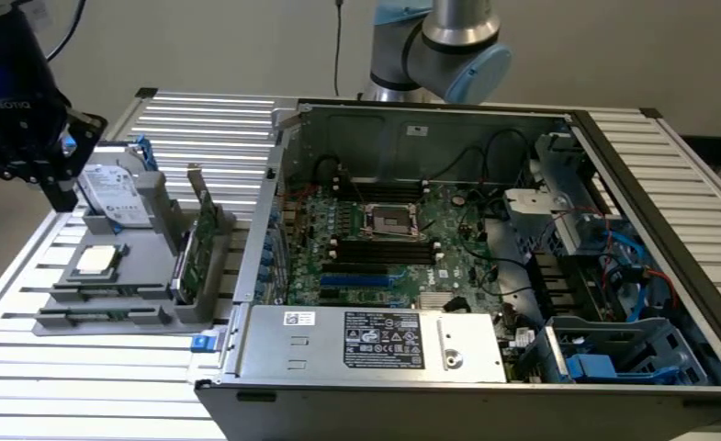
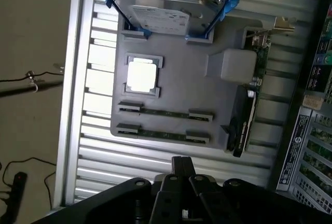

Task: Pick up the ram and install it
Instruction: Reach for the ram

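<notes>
Two ram sticks [image 2: 166,114] [image 2: 163,134], thin green boards, stand on edge in slots of a grey holder [image 2: 181,86]. In the exterior view they sit near the holder's front [image 1: 96,294]. My black gripper [image 1: 60,193] hangs above the holder's far left corner, beside the hard drive [image 1: 113,197]. In the wrist view the gripper [image 2: 181,166] is shut with nothing in it, a little way off from the nearer ram stick. The open computer case [image 1: 654,211] shows the motherboard [image 1: 458,262] with black memory slots [image 1: 385,248] beside the processor socket.
The holder also carries a hard drive in a blue frame [image 2: 166,6], a processor chip [image 2: 142,75] and a taller green card with a metal bracket [image 2: 251,94]. Everything rests on a slatted metal table [image 1: 78,386]. The case's power supply [image 1: 373,340] and blue drive cages [image 1: 605,354] line its front.
</notes>
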